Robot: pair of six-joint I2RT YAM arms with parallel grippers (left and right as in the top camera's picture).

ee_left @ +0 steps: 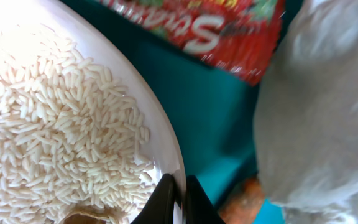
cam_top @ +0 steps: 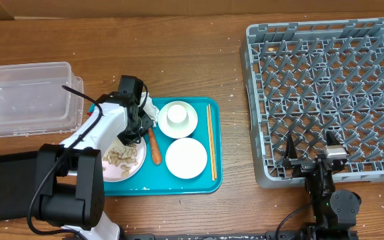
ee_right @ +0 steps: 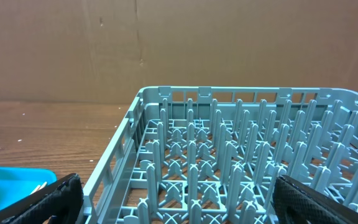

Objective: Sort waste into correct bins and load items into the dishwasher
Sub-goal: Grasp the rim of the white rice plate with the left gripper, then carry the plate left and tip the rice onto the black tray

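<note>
I've got the left arm [cam_top: 102, 127] bent low over the teal tray [cam_top: 199, 183], left gripper [ee_left: 180, 200] pinching the rim of the pink plate [ee_left: 160, 134] heaped with rice crumbs [ee_left: 55, 137], while the right gripper [cam_top: 310, 145] hangs spread wide at the dish rack's [cam_top: 325, 73] near edge.

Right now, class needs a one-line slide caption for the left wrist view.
Left gripper nips the rim of the pale pink round plate of rice-like crumbs; shiny red wrapper beyond.

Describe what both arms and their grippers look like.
The left arm has white links, black cylindrical joints and a black cable looping alongside; the left gripper ends in black tips. The right arm is black; the right gripper has two dark pointed fingers.
</note>
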